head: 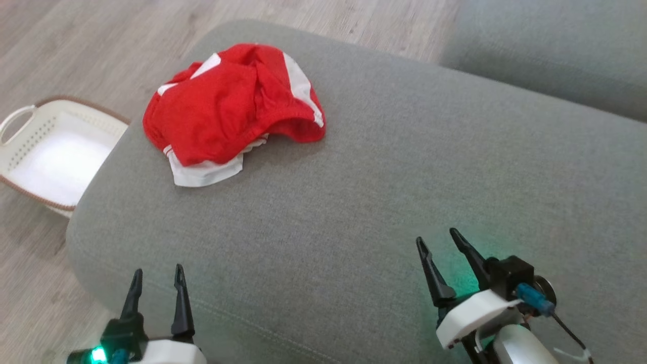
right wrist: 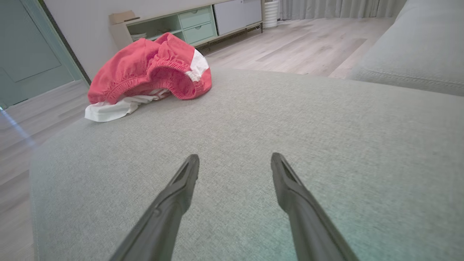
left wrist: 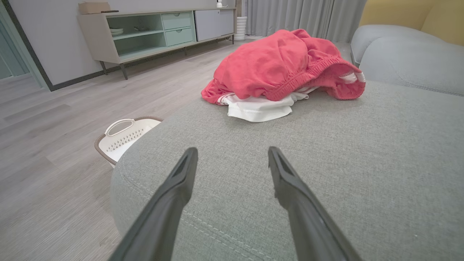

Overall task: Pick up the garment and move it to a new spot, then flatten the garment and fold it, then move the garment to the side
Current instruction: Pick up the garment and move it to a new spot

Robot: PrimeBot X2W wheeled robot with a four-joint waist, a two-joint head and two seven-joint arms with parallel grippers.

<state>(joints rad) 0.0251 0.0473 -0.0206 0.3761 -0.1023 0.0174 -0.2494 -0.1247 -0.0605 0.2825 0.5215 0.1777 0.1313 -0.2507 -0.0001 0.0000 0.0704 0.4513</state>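
The garment (head: 227,108), bright red with white panels, lies crumpled in a heap at the far left of a grey cushion (head: 384,192). A white flap sticks out from under its near edge. The left wrist view shows the garment (left wrist: 279,67) ahead, the right wrist view shows the garment (right wrist: 145,70) at upper left. My left gripper (head: 157,270) hovers open at the cushion's near left edge, well short of the heap. My right gripper (head: 437,237) stands open over the near right part of the cushion, with nothing between its fingers.
A white perforated basket (head: 30,146) with a brown rim stands on the wood floor left of the cushion. A second grey cushion (head: 556,45) lies at the far right. A low cabinet (left wrist: 152,32) lines the far wall.
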